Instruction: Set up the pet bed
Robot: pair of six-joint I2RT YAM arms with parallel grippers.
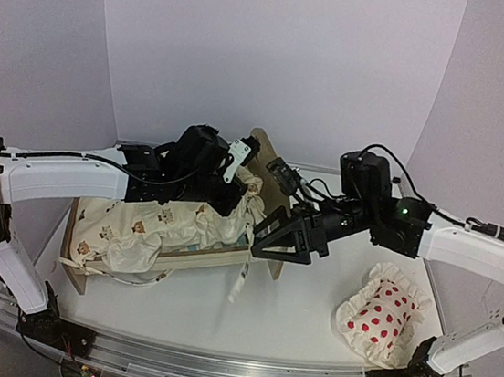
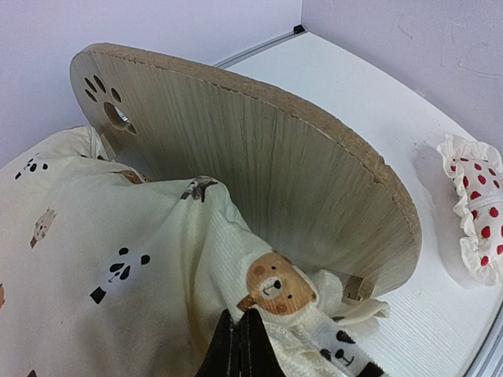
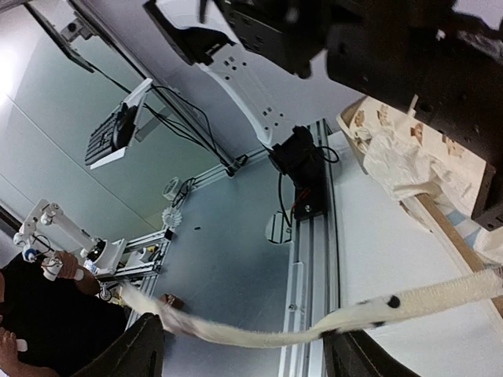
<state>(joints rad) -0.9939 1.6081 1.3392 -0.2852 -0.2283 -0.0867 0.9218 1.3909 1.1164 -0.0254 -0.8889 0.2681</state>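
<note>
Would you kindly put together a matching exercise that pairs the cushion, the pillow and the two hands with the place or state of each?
Column one:
1. cushion
2. pillow
3. left hand
4. right hand

Column two:
A. lying on the table at the right, apart from the pet bed
B. fingers spread wide, a cream strap running between them
C. bunched over the pet bed
D. shut on the cushion's fabric beside the end board

Pairs: 1-C; 2-A; 3-D; 4-B
</note>
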